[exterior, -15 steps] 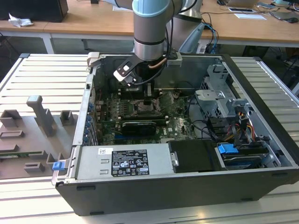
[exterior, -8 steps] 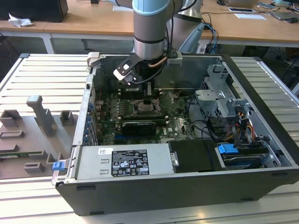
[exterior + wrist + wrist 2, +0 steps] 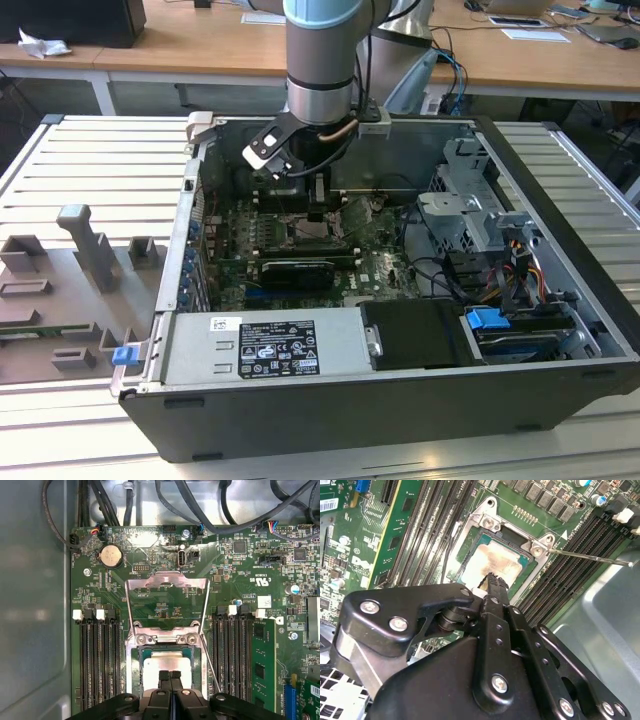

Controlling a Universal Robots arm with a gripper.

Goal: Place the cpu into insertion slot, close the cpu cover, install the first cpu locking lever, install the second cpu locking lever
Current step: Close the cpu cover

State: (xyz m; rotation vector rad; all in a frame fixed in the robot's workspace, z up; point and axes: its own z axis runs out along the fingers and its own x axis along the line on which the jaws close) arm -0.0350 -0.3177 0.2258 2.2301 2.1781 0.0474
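The cpu [image 3: 167,661] [image 3: 495,560], a pale beige-silver square, lies flat in the insertion slot [image 3: 131,670] [image 3: 487,521] on the green board. My gripper [image 3: 170,674] [image 3: 492,580] [image 3: 318,212] hangs directly over the chip, fingers pressed together with nothing between them, tips at or just above its face. The cpu cover [image 3: 166,582], a silvery frame with a square cut-out, is swung open and lies back beyond the hinge. A thin locking lever [image 3: 590,557] [image 3: 209,662] stands free beside the socket.
Black memory slots [image 3: 97,660] [image 3: 232,655] flank the socket closely on both sides. A green card [image 3: 262,665] stands upright nearby. Cables [image 3: 200,510] run along the case wall. In the exterior view, a power supply [image 3: 270,345] and drive cage [image 3: 470,210] take up part of the case.
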